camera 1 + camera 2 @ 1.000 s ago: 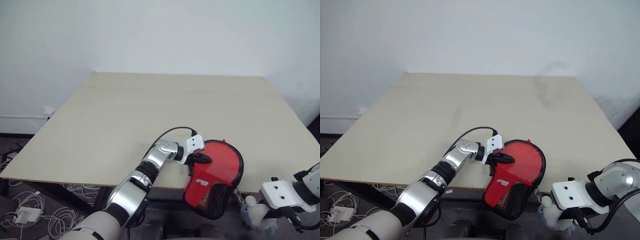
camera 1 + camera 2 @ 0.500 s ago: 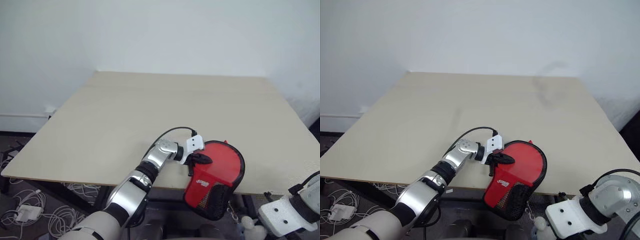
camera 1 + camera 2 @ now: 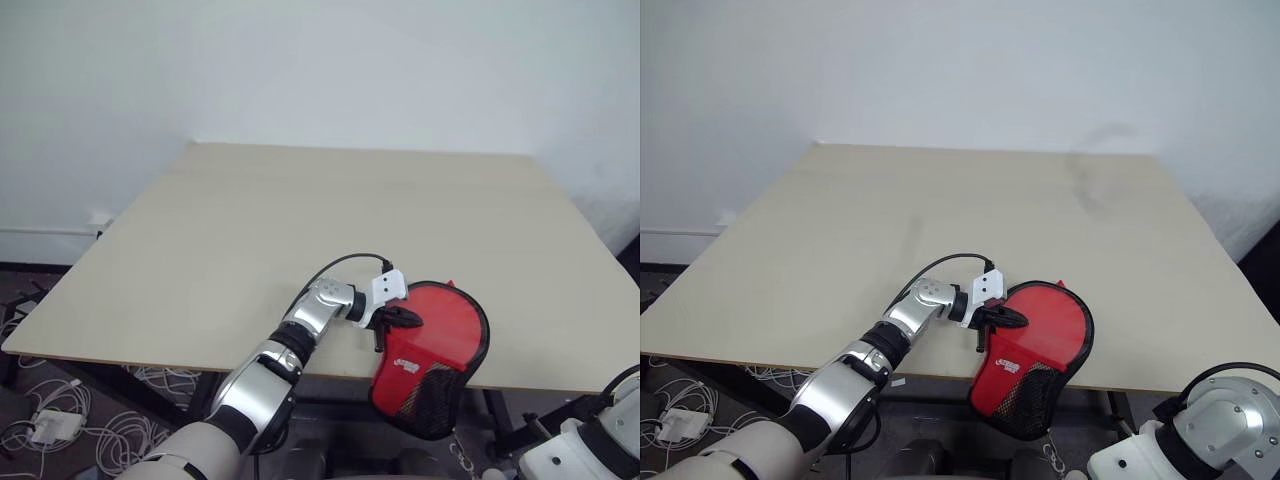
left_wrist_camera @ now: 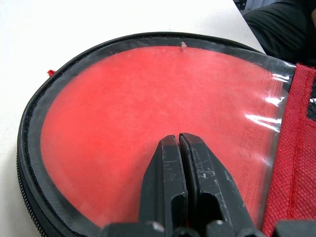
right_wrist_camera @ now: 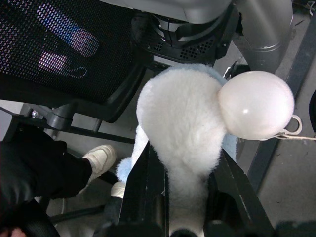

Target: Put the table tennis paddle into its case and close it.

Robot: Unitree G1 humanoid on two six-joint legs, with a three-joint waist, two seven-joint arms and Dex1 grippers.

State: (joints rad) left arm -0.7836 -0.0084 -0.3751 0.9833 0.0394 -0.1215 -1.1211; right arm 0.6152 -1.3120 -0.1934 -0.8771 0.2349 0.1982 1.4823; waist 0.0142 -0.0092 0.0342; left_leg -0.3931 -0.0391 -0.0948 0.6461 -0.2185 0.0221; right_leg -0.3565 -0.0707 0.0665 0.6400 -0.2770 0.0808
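Overhanging the tan surface's near edge, case lying just ahead of clenched left gripper, mesh end toward right gripper clutching a fluffy white toy.

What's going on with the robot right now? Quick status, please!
Left end effector shut, pressing on the case at table edge. Right end effector shut on a white plush toy. Nothing blocking.

Left hand: arm extended forward, fingers pressed together; right hand: low at right, fingers clamping a fluffy white object.
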